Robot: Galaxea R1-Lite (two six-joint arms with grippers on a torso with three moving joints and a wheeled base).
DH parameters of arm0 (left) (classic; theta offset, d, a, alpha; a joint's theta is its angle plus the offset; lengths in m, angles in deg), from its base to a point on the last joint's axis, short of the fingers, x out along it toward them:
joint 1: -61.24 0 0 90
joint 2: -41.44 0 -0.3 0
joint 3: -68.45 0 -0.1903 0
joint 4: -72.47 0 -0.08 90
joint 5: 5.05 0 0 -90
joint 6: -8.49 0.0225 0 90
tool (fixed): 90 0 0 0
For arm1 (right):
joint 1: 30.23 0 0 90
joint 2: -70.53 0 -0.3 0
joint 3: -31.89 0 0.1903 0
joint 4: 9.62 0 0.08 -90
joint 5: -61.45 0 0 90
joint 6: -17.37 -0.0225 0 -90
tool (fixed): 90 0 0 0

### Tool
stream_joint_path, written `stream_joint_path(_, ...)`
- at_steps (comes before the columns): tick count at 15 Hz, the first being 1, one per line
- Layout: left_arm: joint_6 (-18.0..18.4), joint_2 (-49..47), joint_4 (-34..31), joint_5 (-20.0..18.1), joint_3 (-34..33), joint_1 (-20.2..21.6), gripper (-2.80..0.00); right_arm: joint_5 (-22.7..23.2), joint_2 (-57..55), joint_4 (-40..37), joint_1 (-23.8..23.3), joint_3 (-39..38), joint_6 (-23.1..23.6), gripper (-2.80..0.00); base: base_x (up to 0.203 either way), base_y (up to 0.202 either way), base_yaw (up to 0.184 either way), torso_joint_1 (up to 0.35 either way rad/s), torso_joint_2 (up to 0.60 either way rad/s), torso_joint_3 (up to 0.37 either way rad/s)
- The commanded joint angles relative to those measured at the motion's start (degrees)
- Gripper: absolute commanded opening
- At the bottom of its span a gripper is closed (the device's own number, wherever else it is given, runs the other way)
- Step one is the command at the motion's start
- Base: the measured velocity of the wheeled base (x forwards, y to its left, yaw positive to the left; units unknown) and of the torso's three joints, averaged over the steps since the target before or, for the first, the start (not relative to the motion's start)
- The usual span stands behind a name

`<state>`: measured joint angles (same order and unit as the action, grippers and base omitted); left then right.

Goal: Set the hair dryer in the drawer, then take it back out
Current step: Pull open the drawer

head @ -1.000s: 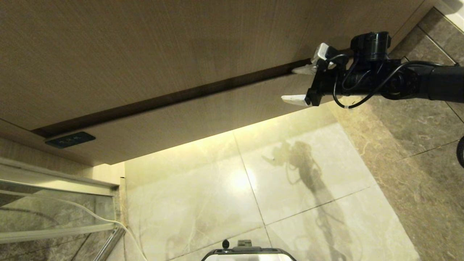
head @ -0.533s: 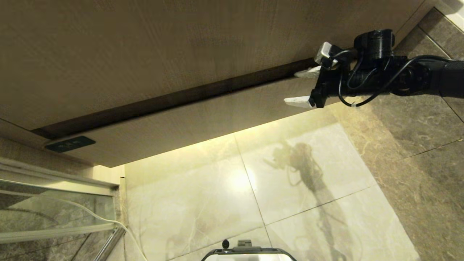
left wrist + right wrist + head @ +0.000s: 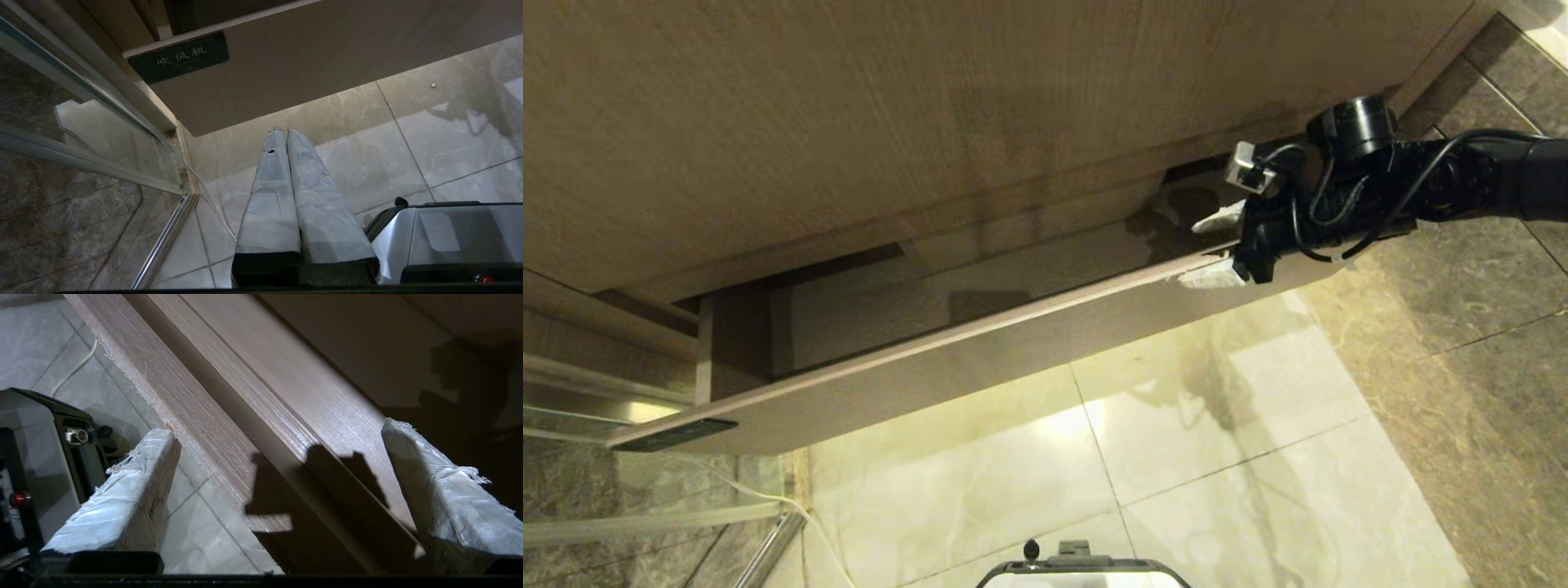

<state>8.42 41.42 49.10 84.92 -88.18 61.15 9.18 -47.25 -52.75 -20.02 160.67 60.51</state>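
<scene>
We see the drawer (image 3: 980,343) part-way out of the vanity, its front panel passing between the spread fingers of the right gripper (image 3: 1215,247): one finger (image 3: 122,498) sits on the floor side of the panel, the other finger (image 3: 445,498) reaches over the top edge into the open box. We cannot tell whether either pad touches the wood. The panel's long axis runs roughly the way the fingers point, from the gripper end down to the small dark label (image 3: 178,57) at the far end. The left gripper (image 3: 286,134) hangs below that label end, its fingers pressed together, holding nothing. No hair dryer shows in any view.
</scene>
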Motion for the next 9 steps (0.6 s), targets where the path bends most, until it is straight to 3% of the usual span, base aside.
stream_joint_path(1,0.0,0.0,0.0,-0.1,-0.1,0.0,-2.8,0.5,4.7,-4.6,-0.1,-1.9,-0.3,0.0,0.0,0.0,0.0,0.0,0.0,0.0)
stream_joint_path(4,0.0,0.0,0.0,-0.1,-0.1,0.0,-2.8,0.6,11.9,-13.0,-0.9,-5.4,-5.2,0.0,0.0,0.0,0.0,0.0,0.0,0.0)
stream_joint_path(7,0.1,0.0,-0.1,0.0,-0.1,0.0,-2.8,0.1,22.2,-17.8,-1.9,-10.1,-14.6,0.0,0.0,0.0,0.0,0.0,0.0,0.0)
stream_joint_path(9,0.0,0.0,-0.1,-0.1,0.0,0.0,-2.8,-3.6,26.9,-19.1,-3.3,-12.4,-20.2,0.0,0.0,0.0,0.0,0.0,0.0,0.0)
